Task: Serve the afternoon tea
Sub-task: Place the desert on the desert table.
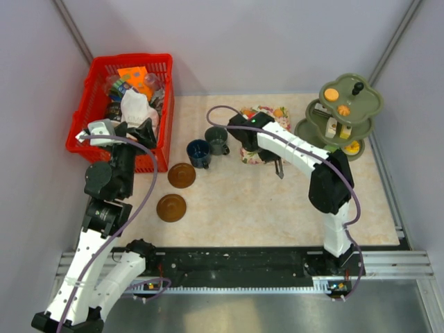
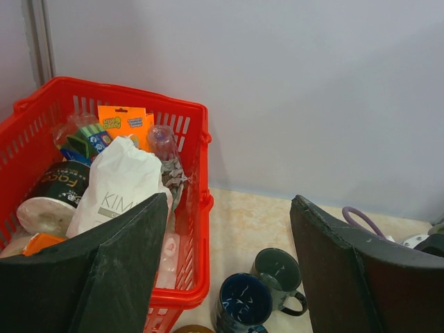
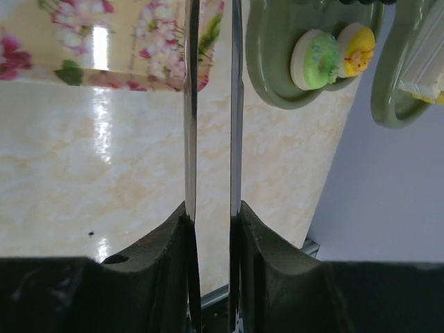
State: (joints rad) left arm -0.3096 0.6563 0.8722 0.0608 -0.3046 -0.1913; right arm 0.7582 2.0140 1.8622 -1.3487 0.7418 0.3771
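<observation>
The right gripper [image 3: 211, 218] has its jaws closed on the thin metal tongs [image 3: 189, 104], one finger pressed against the outside of each blade. The two blades run forward side by side with a narrow gap between them and nothing caught in it. Beyond them lies a flower-patterned tray [image 3: 118, 48], and to their right a tier of the olive-green stand [image 3: 267, 76] carries a green-and-white doughnut [image 3: 314, 59] touching a yellow pastry [image 3: 355, 48]. Seen from above, the stand sits at the far right of the table [image 1: 243, 215] with an orange pastry [image 1: 331, 94] on its top tier. The navy mug [image 1: 199, 153] and dark-green mug [image 1: 216, 139] stand just beside each other near the red basket [image 1: 132, 58], with a brown saucer [image 1: 181, 175] and a second saucer [image 1: 171, 207] in front of them, apart from one another. The left gripper [image 2: 227, 208] hangs over the basket's right wall, jaws wide apart and holding nothing
</observation>
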